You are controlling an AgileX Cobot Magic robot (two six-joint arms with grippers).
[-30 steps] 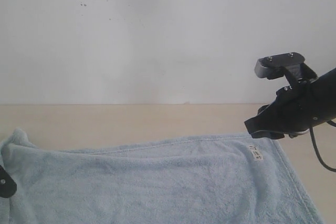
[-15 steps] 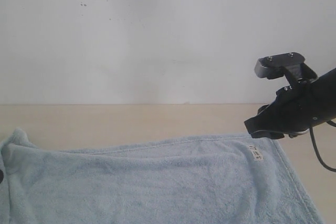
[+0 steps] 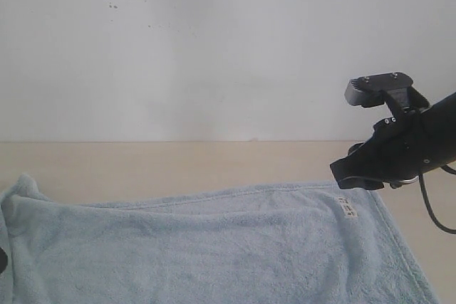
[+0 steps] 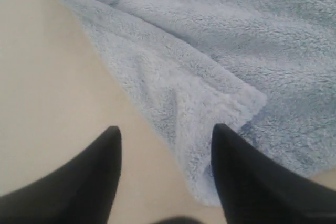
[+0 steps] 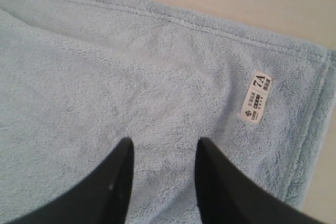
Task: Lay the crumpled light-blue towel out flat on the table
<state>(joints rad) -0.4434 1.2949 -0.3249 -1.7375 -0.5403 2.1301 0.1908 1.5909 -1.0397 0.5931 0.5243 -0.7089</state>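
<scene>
Worktop (image 3: pixel 178 165) pale and bare along its far side; towel (image 3: pixel 214 247) lay on it across the near part, far hem running nearly straight, most of the cloth already opened out. Right side looked flat, with the hem square at the corner. On the left edge, the left wrist view showed a flap of the towel (image 4: pixel 231 98) doubled back over the layer beneath, its edge ridged and lifted. Left hand (image 4: pixel 167 129) stood over that flap with jaws apart and nothing between them, one finger over bare worktop, the other over the cloth. Right hand (image 5: pixel 164 142) hung over the towel close to the small white label (image 5: pixel 257 98), jaws also parted, gripping nothing. Judged the step in hand to be the last tidying of the left edge. To do it well: pinch only the top layer at the tip of the flap, not both layers, then draw it outward and low toward the bare worktop so the fold rolls open instead of dragging the whole towel. The right hand might press down near the label to anchor the cloth. Against the frame a second earlier: the left hand's dark finger showed plainly at the exterior view's left border then, only a sliver of it now. Towel and right arm had barely shifted.
</scene>
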